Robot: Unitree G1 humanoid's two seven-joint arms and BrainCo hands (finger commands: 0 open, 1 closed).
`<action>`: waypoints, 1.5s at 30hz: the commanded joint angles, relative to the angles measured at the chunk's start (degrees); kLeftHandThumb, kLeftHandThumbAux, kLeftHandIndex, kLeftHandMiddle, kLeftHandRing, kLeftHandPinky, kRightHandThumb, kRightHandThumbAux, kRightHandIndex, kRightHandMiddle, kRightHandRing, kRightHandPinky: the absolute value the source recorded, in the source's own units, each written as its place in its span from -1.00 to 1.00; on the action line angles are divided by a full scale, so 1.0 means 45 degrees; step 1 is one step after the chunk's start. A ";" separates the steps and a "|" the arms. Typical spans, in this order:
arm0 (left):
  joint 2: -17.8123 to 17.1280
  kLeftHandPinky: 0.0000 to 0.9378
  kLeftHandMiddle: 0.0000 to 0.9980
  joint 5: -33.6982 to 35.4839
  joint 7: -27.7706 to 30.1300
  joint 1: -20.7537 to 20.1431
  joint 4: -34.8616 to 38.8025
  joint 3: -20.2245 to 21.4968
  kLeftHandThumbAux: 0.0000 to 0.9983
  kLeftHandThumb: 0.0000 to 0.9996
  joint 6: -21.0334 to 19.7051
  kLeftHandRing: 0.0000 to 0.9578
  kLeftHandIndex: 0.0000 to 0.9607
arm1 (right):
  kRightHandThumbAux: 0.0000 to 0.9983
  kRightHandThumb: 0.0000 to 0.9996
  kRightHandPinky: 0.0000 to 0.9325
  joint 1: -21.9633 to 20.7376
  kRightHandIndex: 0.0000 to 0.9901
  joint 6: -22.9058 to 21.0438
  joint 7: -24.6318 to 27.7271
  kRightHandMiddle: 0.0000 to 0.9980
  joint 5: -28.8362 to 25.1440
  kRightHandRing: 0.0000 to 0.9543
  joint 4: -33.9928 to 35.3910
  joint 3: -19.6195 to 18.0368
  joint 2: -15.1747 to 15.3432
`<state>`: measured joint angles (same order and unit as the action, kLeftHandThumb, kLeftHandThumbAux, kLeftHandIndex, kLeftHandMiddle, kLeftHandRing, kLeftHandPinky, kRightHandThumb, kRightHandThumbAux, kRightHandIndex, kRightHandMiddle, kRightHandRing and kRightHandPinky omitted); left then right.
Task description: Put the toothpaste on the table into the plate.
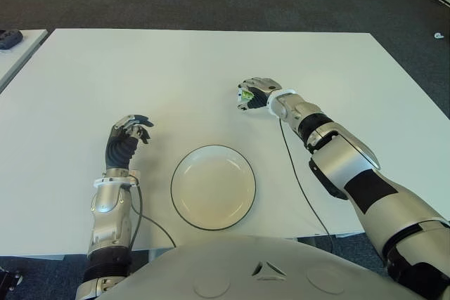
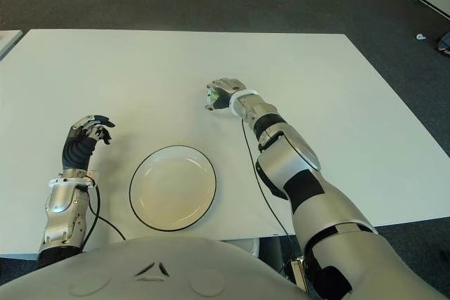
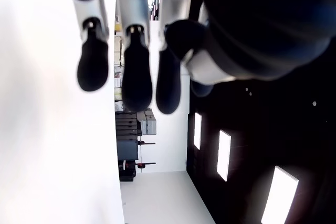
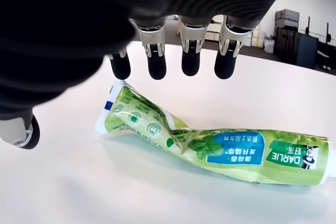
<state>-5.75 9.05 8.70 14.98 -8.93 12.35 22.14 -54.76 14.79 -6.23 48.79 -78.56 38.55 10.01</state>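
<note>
1. Beyond the plate (image 1: 213, 187), toward the far-right part of the white counter (image 1: 176, 68), the right hand (image 1: 254, 94) hovers over the toothpaste (image 4: 210, 148), which lies flat on the counter, well apart from the plate.
2. Its fingers (image 4: 189, 61) hang spread above the tube with clear space between them and it; the thumb sits off to one side. Nothing is held yet.
3. The left hand (image 1: 129, 133) shows to the left of the plate, fingers loosely curled and empty.
4. The tube looks light and soft: it is partly squeezed, creased and kinked near its middle, with a flat crimped tail. It would likely bend if taken by the tail, and its glossy skin may slip.
5. A grasp across the fuller body near the cap end, fingers on one long side and thumb on the other, seems the steadier choice.
6. Only the right wrist view shows the tube's full length, its kink and the gap under the fingers; in the eye views the hand hides almost all of it, leaving a sliver of green. The eye views alone show the plate and the stretch of counter the tube must cross.
</note>
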 commanded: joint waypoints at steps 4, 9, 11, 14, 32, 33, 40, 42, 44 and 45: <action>0.0046 0.40 0.01 0.0024 -0.0035 0.0101 0.0017 -0.0012 0.35 0.67 -0.0104 0.39 -0.11 | -0.25 -0.39 -1.00 0.0306 -1.00 0.0272 0.0132 -1.00 -0.0592 -1.00 0.0018 -0.0478 0.0047; 0.0021 0.41 0.01 0.0071 -0.0025 0.0090 0.0017 0.0016 0.35 0.67 -0.0180 0.39 -0.11 | -0.17 -0.44 -0.93 0.0361 -1.00 0.0223 0.0142 -1.00 -0.0817 -1.00 0.0020 -0.0703 0.0086; 0.0007 0.41 0.01 0.0061 -0.0025 0.0083 0.0007 0.0026 0.35 0.67 -0.0178 0.40 -0.11 | -0.14 -0.46 -0.86 0.0372 -1.00 0.0190 0.0119 -1.00 -0.0833 -1.00 0.0020 -0.0744 0.0089; 0.0000 0.41 0.00 0.0045 -0.0039 0.0072 0.0017 0.0038 0.35 0.67 -0.0184 0.40 -0.11 | -0.07 -0.48 -0.74 0.0414 -1.00 0.0161 -0.0050 -1.00 -0.0845 -0.98 0.0003 -0.0777 0.0133; 0.0027 0.37 0.00 0.0063 -0.0123 0.0165 0.0242 0.0075 0.35 0.67 -0.0380 0.36 -0.11 | 0.10 -0.44 -0.40 0.0417 -0.67 -0.1674 -0.1521 -0.60 -0.0129 -0.52 -0.0106 -0.0191 0.0139; 0.0039 0.37 0.00 0.0088 -0.0111 0.0162 0.0239 0.0082 0.35 0.67 -0.0369 0.36 -0.11 | 0.10 -0.44 -0.44 0.0396 -0.69 -0.1911 -0.1489 -0.63 -0.0048 -0.55 -0.0118 -0.0109 0.0130; 0.0028 0.39 -0.01 0.0010 -0.0165 0.0132 0.0234 0.0095 0.35 0.67 -0.0417 0.36 -0.11 | 0.14 -0.44 -0.59 0.0265 -0.84 -0.3053 -0.0837 -0.78 0.0293 -0.71 -0.0189 0.0281 0.0351; 0.0017 0.40 -0.01 -0.0021 -0.0170 0.0131 0.0237 0.0089 0.35 0.68 -0.0424 0.37 -0.11 | 0.15 -0.44 -0.65 0.0266 -0.88 -0.3192 -0.0720 -0.82 0.0318 -0.75 -0.0193 0.0342 0.0411; 0.0006 0.40 -0.01 -0.0036 -0.0169 0.0142 0.0272 0.0082 0.35 0.68 -0.0451 0.37 -0.11 | 0.15 -0.42 -0.74 0.0201 -0.90 -0.3296 -0.0531 -0.86 0.0384 -0.79 -0.0164 0.0444 0.0492; 0.0004 0.40 -0.01 -0.0055 -0.0186 0.0147 0.0292 0.0081 0.35 0.68 -0.0472 0.37 -0.10 | 0.14 -0.41 -0.79 0.0190 -0.92 -0.3386 -0.0399 -0.88 0.0405 -0.82 -0.0166 0.0482 0.0474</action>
<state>-5.81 9.12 8.60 15.41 -7.79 12.66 20.96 -53.36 0.71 -9.66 50.04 -79.00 40.00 11.63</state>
